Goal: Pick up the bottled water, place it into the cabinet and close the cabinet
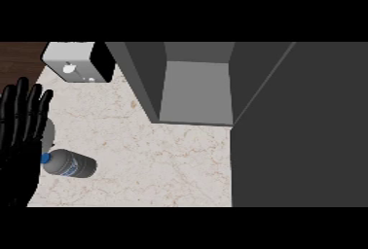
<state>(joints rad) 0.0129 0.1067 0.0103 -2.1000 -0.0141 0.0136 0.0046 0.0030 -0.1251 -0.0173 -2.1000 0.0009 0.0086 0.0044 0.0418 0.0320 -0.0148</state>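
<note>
The water bottle (70,164) stands upright on the marble counter (158,160) at the lower left, its blue cap pointing up. My left hand (20,131) stands at the left edge with its fingers straight and pointing up, just left of the bottle's cap and partly over it. The grey cabinet (194,82) stands at the upper middle, its inside showing, and its open door (302,126) fills the right side. My right hand does not show.
A white box-like appliance (75,61) with a black side sits at the upper left corner of the counter. Dark wood (20,56) shows beyond the counter's top left. The open door covers the counter's right part.
</note>
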